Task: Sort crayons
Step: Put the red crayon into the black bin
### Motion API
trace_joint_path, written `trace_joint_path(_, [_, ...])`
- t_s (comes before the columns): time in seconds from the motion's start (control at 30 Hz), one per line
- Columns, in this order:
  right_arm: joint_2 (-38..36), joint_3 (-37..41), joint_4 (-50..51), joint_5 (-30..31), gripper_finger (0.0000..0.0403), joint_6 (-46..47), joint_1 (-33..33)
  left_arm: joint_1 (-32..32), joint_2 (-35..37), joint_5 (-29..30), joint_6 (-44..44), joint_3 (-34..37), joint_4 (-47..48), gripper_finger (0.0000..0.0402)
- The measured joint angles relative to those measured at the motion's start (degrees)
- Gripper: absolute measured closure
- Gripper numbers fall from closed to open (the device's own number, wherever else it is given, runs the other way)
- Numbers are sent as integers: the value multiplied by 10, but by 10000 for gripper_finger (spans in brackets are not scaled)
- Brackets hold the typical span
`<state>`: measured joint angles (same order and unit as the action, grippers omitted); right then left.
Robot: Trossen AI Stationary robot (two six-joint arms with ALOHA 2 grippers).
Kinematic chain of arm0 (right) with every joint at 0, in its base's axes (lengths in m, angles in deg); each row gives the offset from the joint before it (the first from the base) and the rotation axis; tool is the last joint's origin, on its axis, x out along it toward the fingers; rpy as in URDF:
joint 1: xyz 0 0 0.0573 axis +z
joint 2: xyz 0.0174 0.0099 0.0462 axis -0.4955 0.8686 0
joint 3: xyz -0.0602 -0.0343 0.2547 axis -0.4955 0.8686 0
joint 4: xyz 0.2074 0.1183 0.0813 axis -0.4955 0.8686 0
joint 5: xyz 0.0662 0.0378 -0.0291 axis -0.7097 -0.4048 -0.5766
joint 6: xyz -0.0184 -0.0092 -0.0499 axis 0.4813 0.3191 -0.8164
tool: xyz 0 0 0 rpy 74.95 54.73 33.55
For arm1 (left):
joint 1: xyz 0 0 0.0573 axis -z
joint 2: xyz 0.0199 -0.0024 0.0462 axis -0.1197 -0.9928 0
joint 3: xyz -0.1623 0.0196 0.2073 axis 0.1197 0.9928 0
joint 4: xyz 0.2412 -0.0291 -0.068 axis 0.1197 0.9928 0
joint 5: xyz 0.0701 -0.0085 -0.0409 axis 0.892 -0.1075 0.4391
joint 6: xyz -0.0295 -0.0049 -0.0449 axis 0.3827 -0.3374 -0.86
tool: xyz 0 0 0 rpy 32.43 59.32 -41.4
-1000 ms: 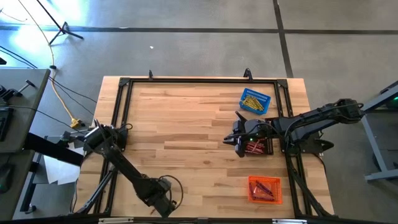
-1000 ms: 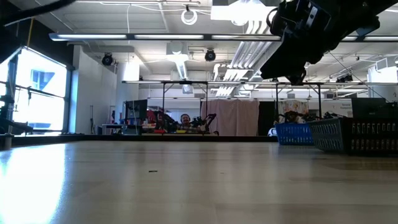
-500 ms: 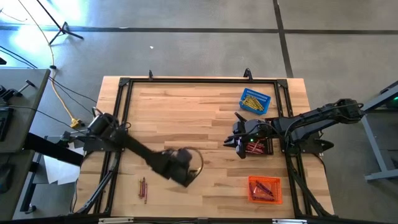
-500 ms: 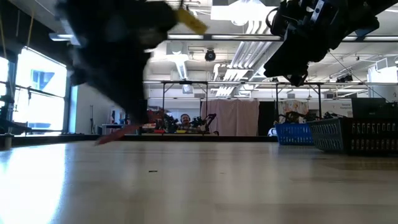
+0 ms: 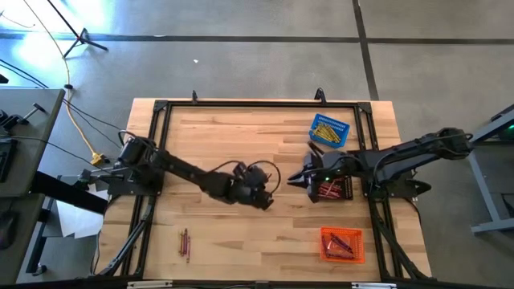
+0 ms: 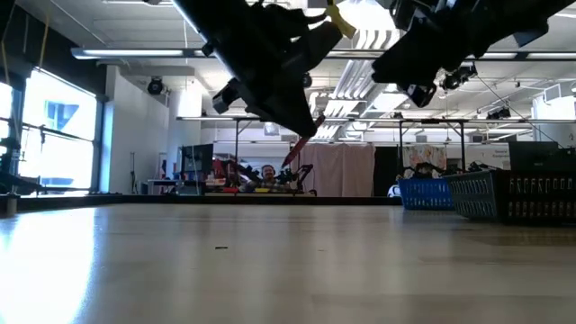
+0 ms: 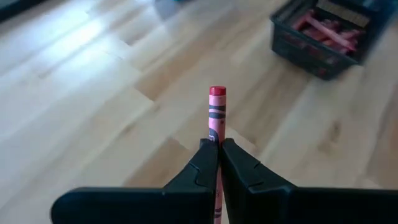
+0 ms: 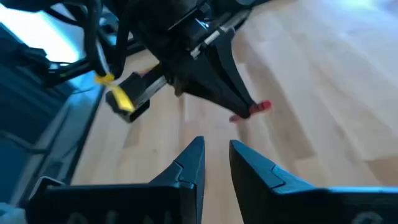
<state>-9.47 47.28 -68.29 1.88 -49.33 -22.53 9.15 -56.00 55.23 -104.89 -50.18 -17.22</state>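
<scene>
Swung over from the lower left, left gripper (image 5: 269, 199) now hangs mid-frame, clamped on a red crayon (image 7: 216, 115). Right gripper (image 5: 295, 181) (jaws slightly apart, seemingly empty) hovers beside the black basket (image 5: 345, 193).

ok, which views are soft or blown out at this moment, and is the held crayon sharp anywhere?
Left wrist: red crayon sharp, black basket behind it soft. Right wrist: left gripper blurred. Low: arms backlit to silhouette, window glare on the table. High: table evenly lit, floor at upper left blown out.
</scene>
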Motion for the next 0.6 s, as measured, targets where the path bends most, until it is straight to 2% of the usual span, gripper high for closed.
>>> trace_joint_path(0.17, [-66, 0, 80, 49, 343, 0, -1, -33, 11, -4, 41, 0, -15, 401])
trace_joint_path(0.3, [-120, 0, 159, 81, 343, 28, -1, -58, 12, -19, 109, 0, -97, 401])
trace_joint_path(0.5, [-191, 0, 275, 182, 343, 69, -1, -102, 12, -162, 235, -1, -269, 401])
trace_joint_path(0.6, [-213, 0, 342, 195, 343, 115, -1, -118, 12, -218, 270, -1, -330, 401])
